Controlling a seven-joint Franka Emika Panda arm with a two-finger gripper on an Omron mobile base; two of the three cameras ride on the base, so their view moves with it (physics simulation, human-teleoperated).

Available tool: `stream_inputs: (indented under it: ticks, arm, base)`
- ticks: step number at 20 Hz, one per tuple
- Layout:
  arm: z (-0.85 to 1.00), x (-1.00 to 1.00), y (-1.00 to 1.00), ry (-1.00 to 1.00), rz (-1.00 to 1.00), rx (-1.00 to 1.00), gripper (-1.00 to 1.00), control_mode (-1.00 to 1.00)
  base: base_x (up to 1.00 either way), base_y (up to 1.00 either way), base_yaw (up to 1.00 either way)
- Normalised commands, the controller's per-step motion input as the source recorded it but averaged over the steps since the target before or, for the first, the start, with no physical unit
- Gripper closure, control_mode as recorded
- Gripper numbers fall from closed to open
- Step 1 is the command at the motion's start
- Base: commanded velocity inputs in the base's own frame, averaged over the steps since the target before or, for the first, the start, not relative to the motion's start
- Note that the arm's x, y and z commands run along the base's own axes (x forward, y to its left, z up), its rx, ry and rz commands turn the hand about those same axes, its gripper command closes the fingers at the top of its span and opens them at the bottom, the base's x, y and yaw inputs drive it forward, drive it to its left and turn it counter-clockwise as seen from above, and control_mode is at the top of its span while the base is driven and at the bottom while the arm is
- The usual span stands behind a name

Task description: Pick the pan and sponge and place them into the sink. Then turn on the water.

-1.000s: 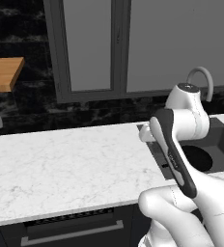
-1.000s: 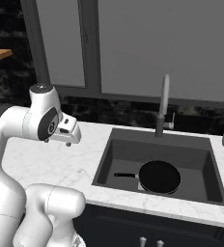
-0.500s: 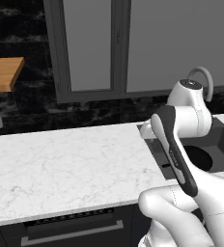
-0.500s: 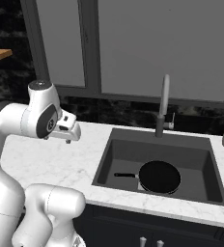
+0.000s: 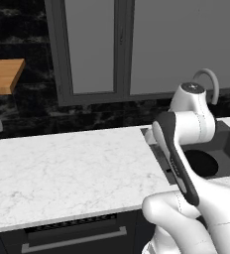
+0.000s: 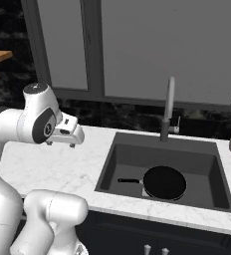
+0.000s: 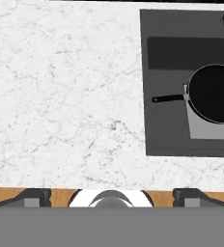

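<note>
Already the pan (image 6: 164, 182) lies flat on the bottom of the sink (image 6: 112, 164), toward the front and middle of the basin. Its long thin handle runs level and points left toward the sink's near-left wall, so the long axis lies across the basin, left to right. From the left base view the arm hides most of this: just a dark round part of the pan (image 5: 200, 162) shows behind the forearm, with only the tip of the handle visible left of the forearm. Looking straight down, the hand view shows the pan (image 7: 214, 94) partly over the lighter grey patch (image 7: 201, 126) on the sink floor, and the gripper (image 7: 111, 197) hovering over the white marble counter (image 7: 65, 91) left of the sink, jaws spread wide with nothing between them. Only the right base view shows the whole gooseneck faucet (image 6: 169, 109) behind the basin.
</note>
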Motion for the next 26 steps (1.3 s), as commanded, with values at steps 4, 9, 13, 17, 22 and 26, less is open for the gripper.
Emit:
stream_inputs:
  ticks: [4,9,13,17,22,26]
  arm:
    - [0.0,0.0,0.0,0.0,0.0,-0.02,-1.0,1.0]
    - [0.0,0.0,0.0,0.0,0.0,0.0,-1.0,1.0]
    - [0.0,0.0,0.0,0.0,0.0,0.0,-1.0,1.0]
    - [0.0,0.0,0.0,0.0,0.0,0.0,-1.0,1.0]
    - [0.0,0.0,0.0,0.0,0.0,0.0,-1.0,1.0]
    - [0.0,0.0,0.0,0.0,0.0,0.0,-1.0,1.0]
  base:
    - [-0.13,0.0,0.0]
    - [-0.83,-0.27,0.0]
    - [-0.35,-0.67,-0.04]
    - [0.16,-0.91,-0.02]
    - [0.17,-0.99,-0.01]
    - [0.07,-1.0,0.0]
